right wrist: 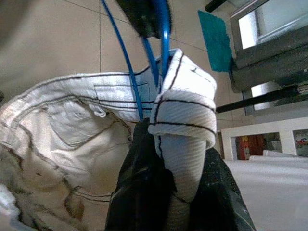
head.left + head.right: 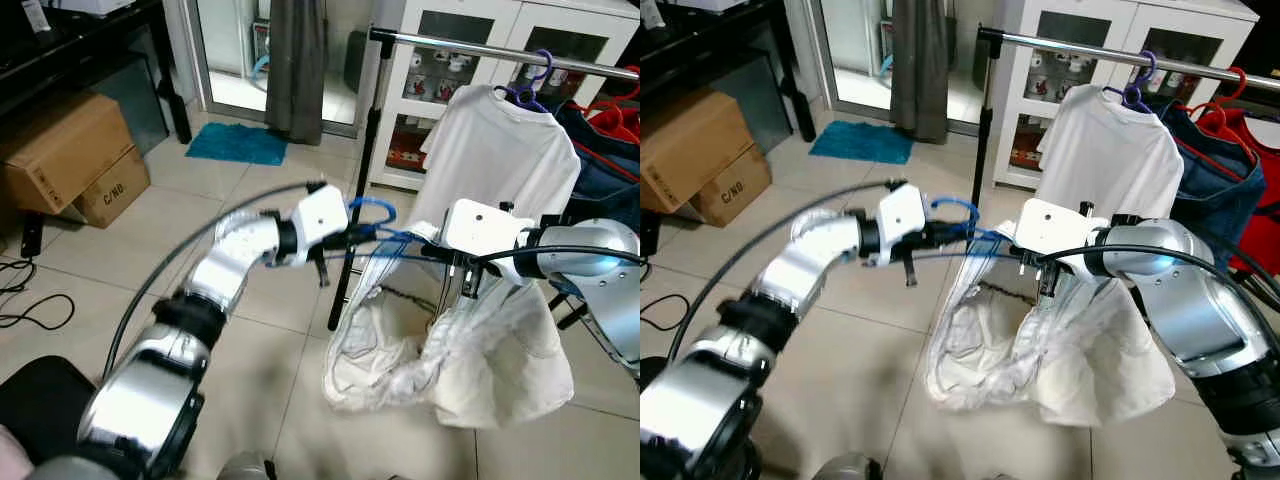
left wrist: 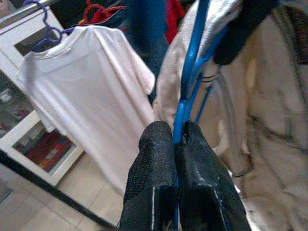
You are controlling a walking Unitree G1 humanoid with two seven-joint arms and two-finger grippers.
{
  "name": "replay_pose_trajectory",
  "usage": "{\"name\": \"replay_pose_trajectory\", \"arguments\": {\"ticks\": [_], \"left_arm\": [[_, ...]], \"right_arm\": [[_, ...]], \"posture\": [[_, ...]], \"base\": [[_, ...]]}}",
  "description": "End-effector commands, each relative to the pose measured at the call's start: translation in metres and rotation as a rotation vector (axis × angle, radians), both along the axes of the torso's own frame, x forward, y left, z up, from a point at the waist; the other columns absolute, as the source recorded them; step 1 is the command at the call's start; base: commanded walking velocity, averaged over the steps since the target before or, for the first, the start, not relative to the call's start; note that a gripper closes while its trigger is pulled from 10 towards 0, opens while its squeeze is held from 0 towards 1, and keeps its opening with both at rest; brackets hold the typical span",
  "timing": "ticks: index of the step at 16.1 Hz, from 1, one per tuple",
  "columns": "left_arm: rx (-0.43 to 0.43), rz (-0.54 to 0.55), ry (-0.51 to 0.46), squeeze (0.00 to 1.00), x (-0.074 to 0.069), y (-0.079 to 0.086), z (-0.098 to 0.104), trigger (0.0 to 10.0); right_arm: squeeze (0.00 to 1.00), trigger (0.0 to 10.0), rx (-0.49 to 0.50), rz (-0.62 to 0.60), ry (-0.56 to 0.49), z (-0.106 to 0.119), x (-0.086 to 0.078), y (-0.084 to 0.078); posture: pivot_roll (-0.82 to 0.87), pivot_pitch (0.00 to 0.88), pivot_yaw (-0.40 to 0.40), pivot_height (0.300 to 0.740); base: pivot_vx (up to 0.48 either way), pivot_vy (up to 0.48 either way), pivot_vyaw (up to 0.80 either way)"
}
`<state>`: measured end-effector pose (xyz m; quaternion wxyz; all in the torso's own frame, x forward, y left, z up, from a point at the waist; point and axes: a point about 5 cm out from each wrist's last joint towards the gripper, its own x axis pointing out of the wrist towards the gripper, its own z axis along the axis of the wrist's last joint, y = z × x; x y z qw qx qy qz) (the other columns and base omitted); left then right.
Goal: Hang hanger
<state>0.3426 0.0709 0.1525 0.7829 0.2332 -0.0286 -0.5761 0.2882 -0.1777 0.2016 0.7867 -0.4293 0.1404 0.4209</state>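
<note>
Near: my left gripper (image 3: 175, 144) clamps the thin blue wire hanger (image 2: 372, 222); my right gripper (image 1: 166, 190) pinches its cream black-stitched garment (image 2: 470, 360). Beyond: silver clothes rail (image 2: 480, 47), white T-shirt (image 2: 500, 160). Far: brown cardboard box (image 2: 112, 187) reads "C/NO."

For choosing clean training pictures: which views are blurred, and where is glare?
Left wrist view: soft overall; white T-shirt and blue hanger smeared. Right wrist view: sharp on cream garment. Eye views: sharp, with glare on the right arm.
</note>
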Motion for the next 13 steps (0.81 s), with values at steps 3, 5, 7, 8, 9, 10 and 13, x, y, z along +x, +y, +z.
{"name": "replay_pose_trajectory", "arguments": {"ticks": [3,5,7,8,9,10,13], "left_arm": [[-0.077,-0.046,-0.027,0.0,-0.004,-0.007,0.013,0.0],[-0.094,-0.016,-0.031,0.0,-0.002,-0.006,0.015,0.0],[-0.177,0.045,-0.042,0.0,-0.002,-0.014,0.018,0.0],[-0.192,0.059,-0.045,0.0,-0.003,-0.016,0.018,0.0],[-0.21,0.073,-0.043,0.0,-0.003,-0.019,0.017,0.0],[-0.22,0.079,-0.042,0.0,-0.003,-0.021,0.017,0.0],[-0.28,0.13,-0.044,0.0,-0.005,-0.029,0.017,0.0]], "right_arm": [[0.0,5.9,0.04,0.106,-0.081,0.019,-0.002,0.017],[0.0,10.0,0.037,0.11,-0.089,0.02,-0.001,0.017],[0.0,10.0,0.058,0.099,-0.099,0.024,0.001,0.018],[0.22,10.0,0.06,0.099,-0.099,0.024,0.001,0.018],[0.6,10.0,0.063,0.099,-0.098,0.024,0.001,0.018],[0.94,10.0,0.065,0.099,-0.096,0.024,0.001,0.018],[1.0,10.0,0.073,0.102,-0.093,0.023,0.0,0.02]], "posture": [[-0.03,0.0,-0.033,0.74],[-0.04,0.0,-0.032,0.74],[-0.04,0.0,-0.035,0.74],[-0.04,0.0,-0.036,0.74],[-0.04,0.0,-0.036,0.74],[-0.04,0.0,-0.036,0.74],[-0.04,0.0,-0.031,0.74]], "base": [[0.0,0.0,0.0],[0.0,0.0,0.0],[0.0,0.0,0.0],[0.0,0.0,0.0],[0.0,0.0,0.0],[0.0,0.0,0.0],[0.0,0.0,0.0]]}}
